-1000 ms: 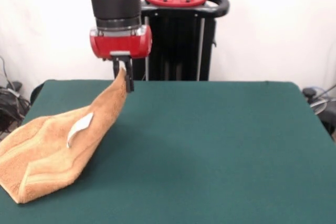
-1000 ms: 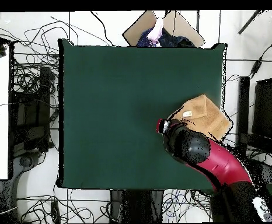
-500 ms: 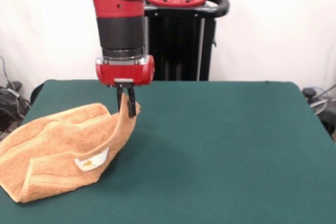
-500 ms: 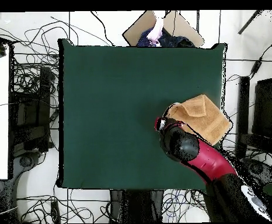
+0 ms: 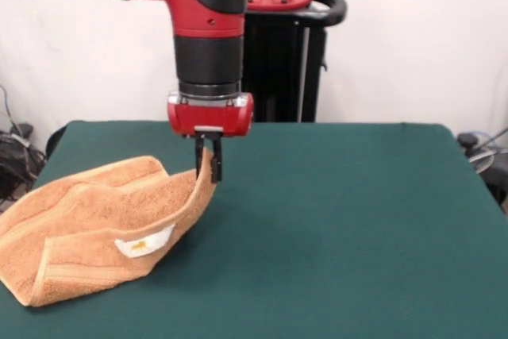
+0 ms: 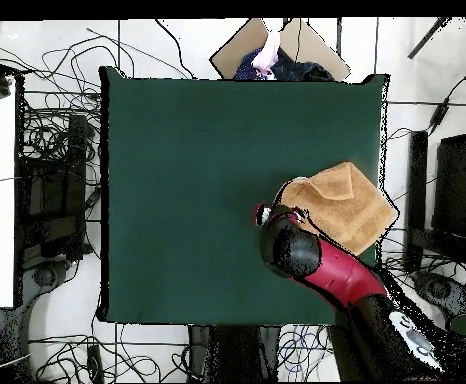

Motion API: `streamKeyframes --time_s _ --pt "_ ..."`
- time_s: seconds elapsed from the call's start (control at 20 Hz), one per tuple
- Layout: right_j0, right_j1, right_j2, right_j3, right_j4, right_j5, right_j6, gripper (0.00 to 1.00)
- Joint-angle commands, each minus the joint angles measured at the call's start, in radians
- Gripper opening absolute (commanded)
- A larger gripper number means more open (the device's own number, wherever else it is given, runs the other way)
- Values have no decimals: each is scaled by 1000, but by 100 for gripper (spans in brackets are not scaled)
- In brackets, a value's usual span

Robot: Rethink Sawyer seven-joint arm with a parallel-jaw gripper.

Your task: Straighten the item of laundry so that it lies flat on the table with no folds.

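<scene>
Front view | claw (image 5: pixel 210 166) apparently pinching towel (image 5: pixel 87 224) corner | towel folded

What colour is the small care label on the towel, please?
White, with a faint yellowish mark; the care label shows best in the front view.

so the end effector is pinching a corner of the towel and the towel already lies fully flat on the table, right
Not quite. The end effector does pinch a corner of the towel, but the towel is not flat: the front view shows it folded over itself, with the held corner lifted off the table.

White wall (image 5: pixel 413 37) behind – cables (image 6: pixel 57 90) across floor.
</scene>
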Motion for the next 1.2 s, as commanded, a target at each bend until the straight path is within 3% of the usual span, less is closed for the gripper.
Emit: streamKeyframes --time_s 0.05,0.45,1.2 --pt "111 -55 -100 49 88 -21 321 0" --pt "179 -60 -141 61 132 -41 358 0" --pt "204 -20 -126 73 191 -101 371 0"
